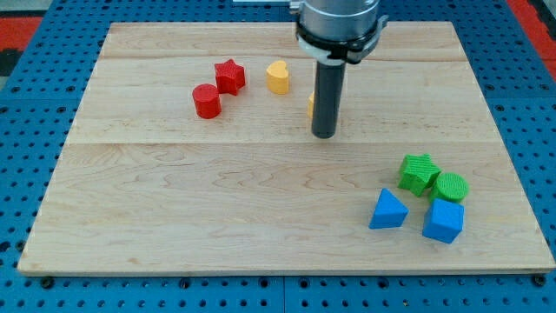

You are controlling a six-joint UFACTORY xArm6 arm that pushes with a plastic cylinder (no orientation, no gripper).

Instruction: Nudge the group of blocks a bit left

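Observation:
My tip [323,135] rests on the board near the middle top, below the arm's dark rod. A yellow block [311,105], mostly hidden behind the rod, touches its left side. A yellow heart [277,77] lies up and left of the tip. A red star [229,76] and a red cylinder [207,101] sit further left. At the lower right, apart from the tip, a group lies close together: a green star [419,173], a green cylinder [451,187], a blue triangle [387,210] and a blue cube [444,221].
The wooden board [217,217] lies on a blue pegboard surface [26,113]. The arm's round grey body [339,22] hangs over the board's top edge.

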